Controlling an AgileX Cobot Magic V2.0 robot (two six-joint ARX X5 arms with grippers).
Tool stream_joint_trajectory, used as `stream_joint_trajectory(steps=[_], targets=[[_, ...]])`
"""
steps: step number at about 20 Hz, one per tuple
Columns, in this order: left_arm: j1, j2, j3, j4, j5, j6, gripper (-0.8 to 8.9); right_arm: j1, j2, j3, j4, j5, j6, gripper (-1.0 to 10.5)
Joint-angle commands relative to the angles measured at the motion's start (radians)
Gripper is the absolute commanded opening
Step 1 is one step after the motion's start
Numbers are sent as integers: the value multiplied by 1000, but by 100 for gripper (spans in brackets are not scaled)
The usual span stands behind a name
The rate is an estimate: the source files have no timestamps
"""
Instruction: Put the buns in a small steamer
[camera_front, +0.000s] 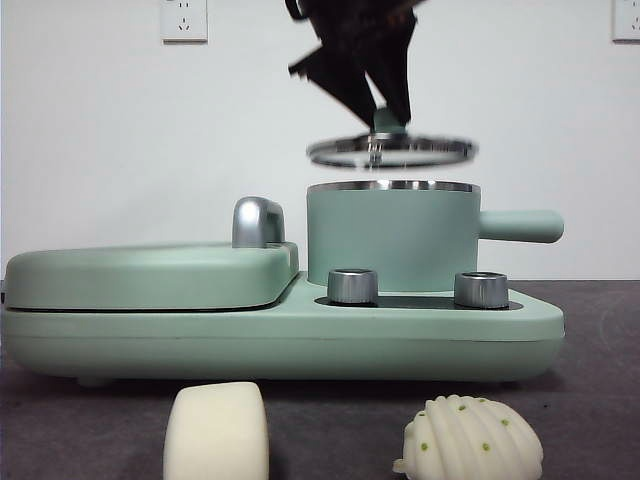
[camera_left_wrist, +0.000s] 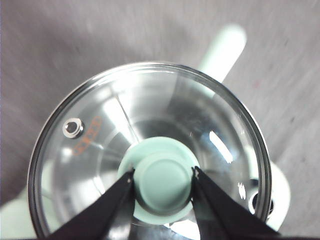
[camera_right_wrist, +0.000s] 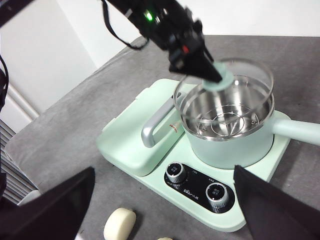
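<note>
The steel-rimmed glass lid (camera_front: 390, 151) with its mint-green knob (camera_left_wrist: 164, 181) is held clear above the mint-green cylindrical steamer pot (camera_front: 392, 238), and the hold is made at the knob because it is the only part that two narrow jaws can close on. The left gripper (camera_left_wrist: 163, 175) is seen closed on that knob from either side, its black jaws pressed against the knob's flanks, so the lid hangs roughly level beneath it. With the lid lifted, the pot's mouth is left open from above — in the right wrist view a perforated steel steaming rack (camera_right_wrist: 225, 122) is seen inside, and nothing lies on it. The pot sits on the mint-green cooker base (camera_front: 300, 340), behind two chrome dials (camera_front: 352, 285) and beside the flat mint-green griddle lid (camera_front: 150, 272) with its chrome handle (camera_front: 257, 221). The two buns are not yet in the pot: the smooth cream rounded bun (camera_front: 217, 432) and the ridged shell-shaped bun with green dots (camera_front: 470, 440) both lie on the dark grey table (camera_front: 600, 400) in front of the base, apart from each other. The right gripper (camera_right_wrist: 165, 210) is held wide open with nothing between its jaws, above the near edge of the base — a position that appears suited to reaching down for a bun while the lid is kept out of the way.
</note>
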Motion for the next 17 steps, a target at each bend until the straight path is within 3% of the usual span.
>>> stream_joint_trajectory(steps=[1,11,14,17], targets=[[-5,16,103,-9,1,-2,109,3,4,16,6,1,-4,442],[91,2,193,-93,-51,-21,109,36,66,18,-51,-10,61,442],[145,-10,193,-90,-51,-21,109,123,136,23,-53,26,106,442],[203,-18,193,-89,-51,-21,110,287,235,36,-45,111,161,442]])
